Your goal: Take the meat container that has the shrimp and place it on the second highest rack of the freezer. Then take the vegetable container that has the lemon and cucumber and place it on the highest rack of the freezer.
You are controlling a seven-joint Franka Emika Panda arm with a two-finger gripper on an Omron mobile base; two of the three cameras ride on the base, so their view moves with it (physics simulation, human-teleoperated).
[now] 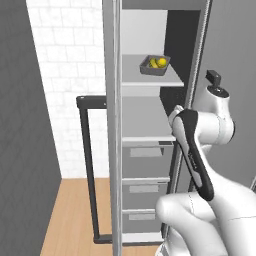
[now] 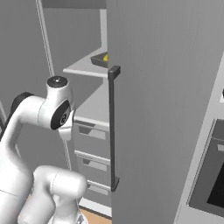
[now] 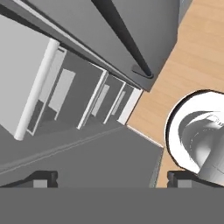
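The vegetable container [image 1: 155, 65] is a dark-grey tray resting on the upper shelf [image 1: 150, 80] of the open freezer [image 1: 145, 150]. Inside it lie the yellow lemon [image 1: 162, 61] and the cucumber [image 1: 154, 63]. From the right base view the same tray [image 2: 100, 60] peeks out past the door edge. My gripper [image 3: 111, 181] is open, its two dark fingertips [image 3: 41, 179] wide apart with nothing between them. It looks down at the freezer drawers [image 3: 65, 92] and the wooden floor. The meat container and the shrimp are out of view.
A bare shelf [image 1: 147, 137] sits below the tray, with grey drawers [image 1: 145, 190] under it. The freezer door [image 2: 166, 109] with its long black bar handle [image 2: 113, 127] stands close on my right. A second black handle [image 1: 87, 170] is at left. The black oven [image 2: 214, 179] is at far right.
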